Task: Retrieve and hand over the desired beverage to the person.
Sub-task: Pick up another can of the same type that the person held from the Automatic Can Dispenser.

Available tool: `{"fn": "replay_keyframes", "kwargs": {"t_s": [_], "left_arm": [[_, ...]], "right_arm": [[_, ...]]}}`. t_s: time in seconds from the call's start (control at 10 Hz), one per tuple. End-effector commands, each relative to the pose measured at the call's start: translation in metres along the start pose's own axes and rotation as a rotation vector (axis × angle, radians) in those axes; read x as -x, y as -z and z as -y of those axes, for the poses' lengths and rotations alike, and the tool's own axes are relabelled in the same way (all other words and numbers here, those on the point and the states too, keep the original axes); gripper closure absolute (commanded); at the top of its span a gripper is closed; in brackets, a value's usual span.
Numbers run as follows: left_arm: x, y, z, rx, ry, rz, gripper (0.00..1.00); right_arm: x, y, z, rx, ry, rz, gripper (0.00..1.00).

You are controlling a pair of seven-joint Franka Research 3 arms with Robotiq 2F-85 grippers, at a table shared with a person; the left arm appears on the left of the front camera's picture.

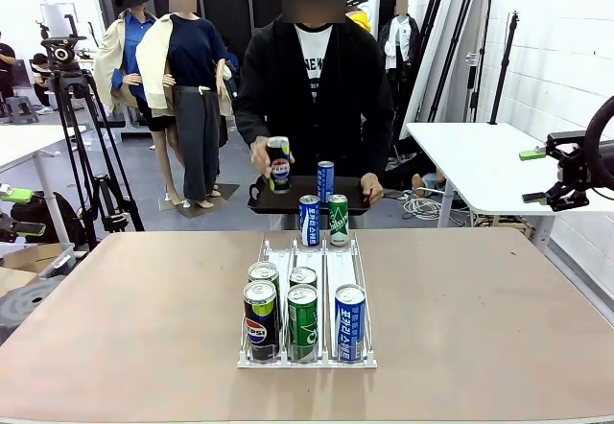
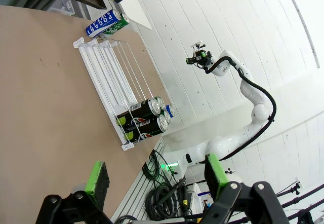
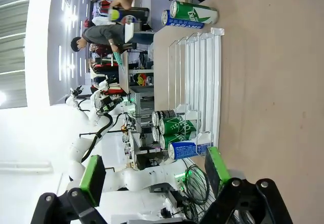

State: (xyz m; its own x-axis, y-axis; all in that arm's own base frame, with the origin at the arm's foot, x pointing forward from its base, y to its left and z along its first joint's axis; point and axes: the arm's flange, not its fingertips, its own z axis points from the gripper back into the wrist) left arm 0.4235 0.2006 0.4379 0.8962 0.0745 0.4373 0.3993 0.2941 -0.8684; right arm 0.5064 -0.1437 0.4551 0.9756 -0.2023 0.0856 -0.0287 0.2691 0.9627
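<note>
The table (image 1: 499,328) spreads out in front of me. Across it the person (image 1: 317,79) stands behind a black tray (image 1: 357,200), one hand (image 1: 260,158) lifting a Pepsi-marked can (image 1: 279,167) above it. I judge that to be the drink wanted. The white rack (image 1: 327,256) runs away from me down the middle of the table. Its matching Pepsi can (image 1: 260,320) stands upright at the near end of the lane on my left, with a green can (image 1: 302,322) and a blue can (image 1: 350,322) beside it. The can behind it (image 1: 263,274) is another Pepsi. The Pepsi can lies ahead and inward of my left gripper (image 1: 11,210), which I reckon the nearer. My right gripper (image 1: 530,176) hangs well out to the other side. On both, the green pads (image 2: 97,182) stand wide apart, holding and touching nothing.
</note>
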Motion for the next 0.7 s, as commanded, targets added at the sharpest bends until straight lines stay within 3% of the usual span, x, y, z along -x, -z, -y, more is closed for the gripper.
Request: {"fn": "replay_keyframes", "kwargs": {"t_s": [0.0, 0.6], "left_arm": [[-0.0004, -0.0009, 0.0015, -0.005, 0.004, -0.002, 0.0], [-0.0004, -0.0009, 0.0015, -0.005, 0.004, -0.002, 0.0]], "right_arm": [[-0.0004, 0.0008, -0.0002, 0.011, -0.009, 0.004, 0.0], [-0.0004, 0.0008, -0.0002, 0.011, -0.009, 0.004, 0.0]]}}
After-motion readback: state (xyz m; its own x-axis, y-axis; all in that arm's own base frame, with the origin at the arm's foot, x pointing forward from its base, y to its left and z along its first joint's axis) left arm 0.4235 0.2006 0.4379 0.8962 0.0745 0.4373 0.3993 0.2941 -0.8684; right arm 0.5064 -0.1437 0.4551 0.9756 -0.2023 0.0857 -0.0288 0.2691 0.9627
